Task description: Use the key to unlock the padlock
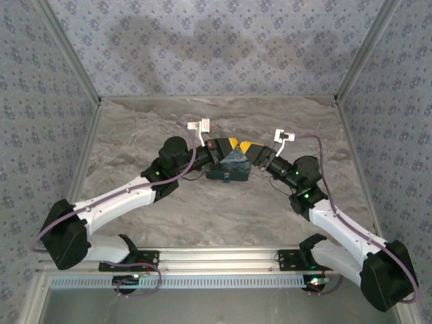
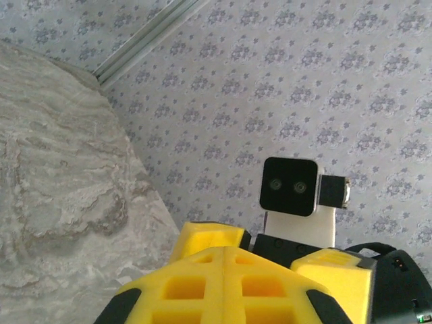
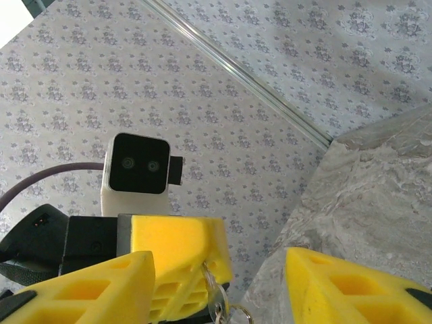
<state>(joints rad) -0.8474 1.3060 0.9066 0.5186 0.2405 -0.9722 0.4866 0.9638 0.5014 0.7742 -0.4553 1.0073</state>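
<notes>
well, box with a latch: dark box on the table mid-way across, right under the point where both arms meet, so either can reach it.
key: hangs from the tips of the left gripper, blade down with a ring below it, probably held high so it can be handed to the right gripper. it looks not yet inserted; the keyhole is hidden.
left gripper state: yellow fingers pressed together, pinching the key.
right gripper state: fingers spread, with the key and its ring seen at them. it seems placed to take the key, but i cannot tell whether it touches it.
left arm pose: stretched forward and inward, elbow low, wrist turned toward the right arm.
right arm pose: mirrored, reaching inward, wrist tipped so its camera faces the left gripper.
next need, by my guess: close the right gripper on the key, then open the left.
</notes>
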